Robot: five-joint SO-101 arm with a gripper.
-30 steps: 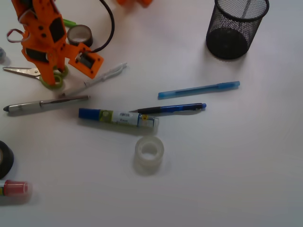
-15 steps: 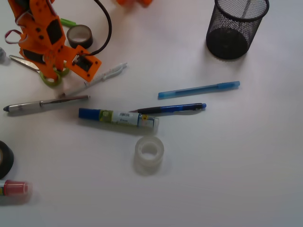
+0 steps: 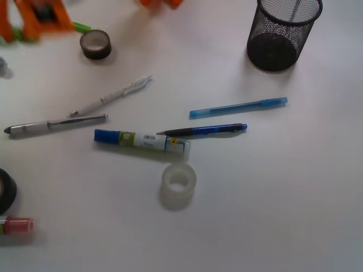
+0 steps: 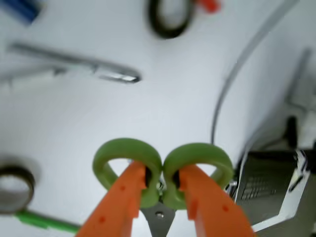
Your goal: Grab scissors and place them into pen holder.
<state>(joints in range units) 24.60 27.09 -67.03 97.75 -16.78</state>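
While the smooth white surface (image 3: 272,198) spreads wide, the black wire-mesh cylindrical pen holder (image 3: 282,34) stands far right; far left, the orange claw (image 4: 160,190) pinches the scissors (image 4: 163,170) between their rounded lime-green plastic loops, lifted.

A clear tape roll (image 3: 179,181) sits just below a blue-capped glue stick (image 3: 142,141), whose right end touches a dark blue pen (image 3: 202,131). A light blue pen (image 3: 238,107) lies above. What may be a black tape roll (image 3: 5,190) is cut by the left edge.

white table (image 3: 295,215) with pens, glue stick (image 3: 142,141), tape rolls (one clear (image 3: 178,182))
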